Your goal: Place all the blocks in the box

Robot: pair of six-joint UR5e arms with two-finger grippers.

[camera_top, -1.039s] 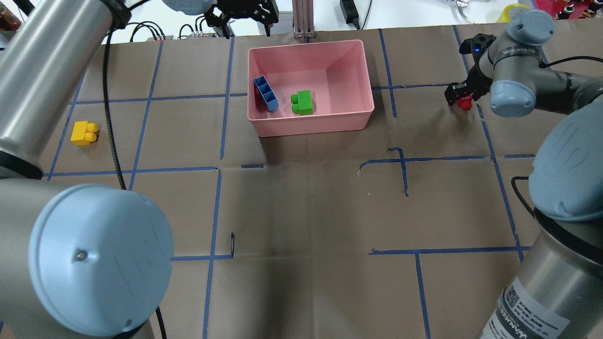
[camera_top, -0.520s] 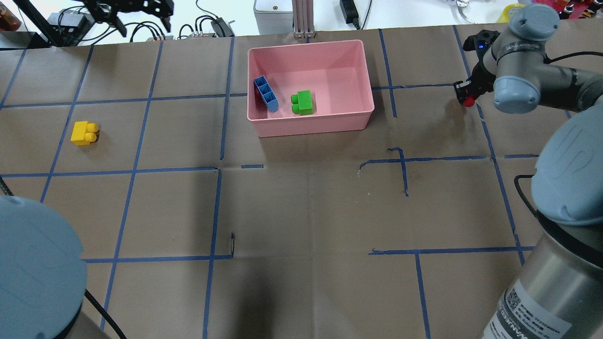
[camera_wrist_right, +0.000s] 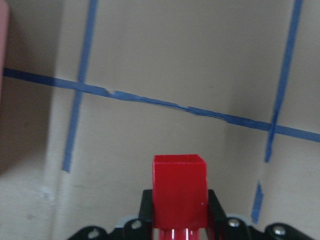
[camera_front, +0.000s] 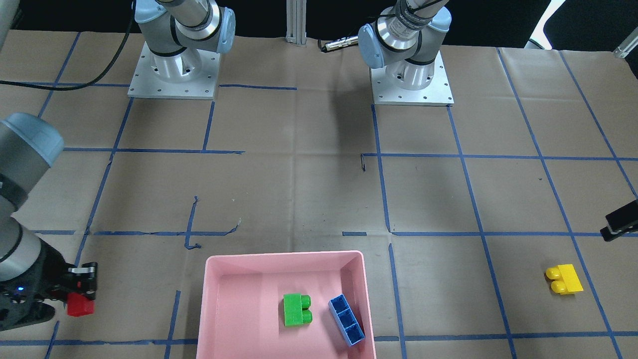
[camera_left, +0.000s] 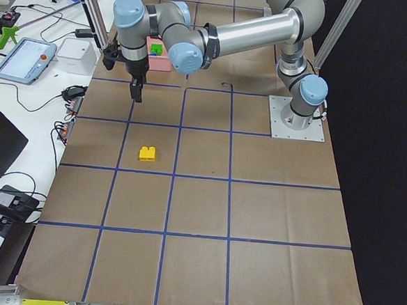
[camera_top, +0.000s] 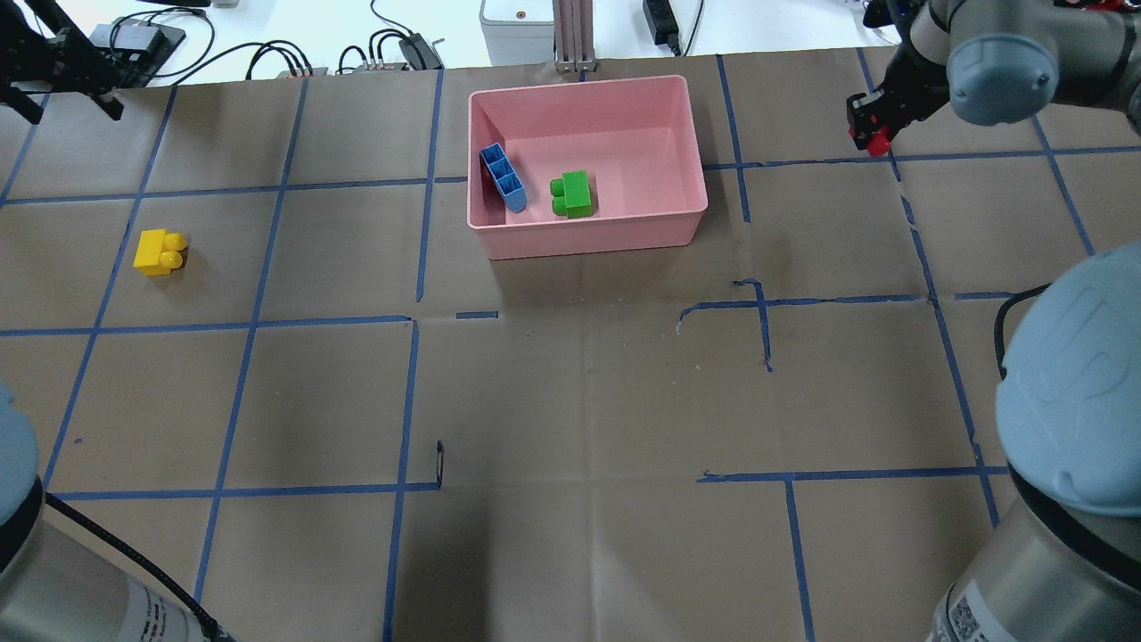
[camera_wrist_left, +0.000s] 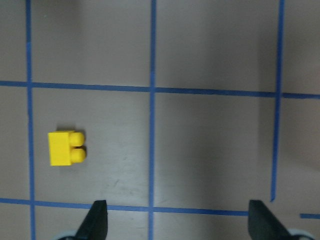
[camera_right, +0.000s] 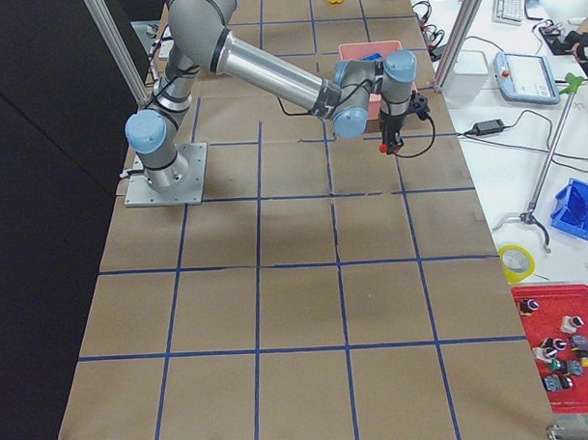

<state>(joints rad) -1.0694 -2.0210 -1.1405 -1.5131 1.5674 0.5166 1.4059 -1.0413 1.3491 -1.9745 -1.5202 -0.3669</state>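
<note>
The pink box holds the blue block, leaning on its left wall, and the green block. My right gripper is shut on the red block and holds it above the table, to the right of the box. The red block also shows in the right wrist view and the front view. The yellow block lies on the table far left. My left gripper is open and empty, high above the table, with the yellow block below it and to one side.
Brown paper with a blue tape grid covers the table. Cables and power units lie beyond the far edge. A metal post stands just behind the box. The arm bases stand at the robot's side.
My right gripper has lifted the red block off the table and carried it toward the far edge. My left arm has swung from behind the box to the far left corner.
</note>
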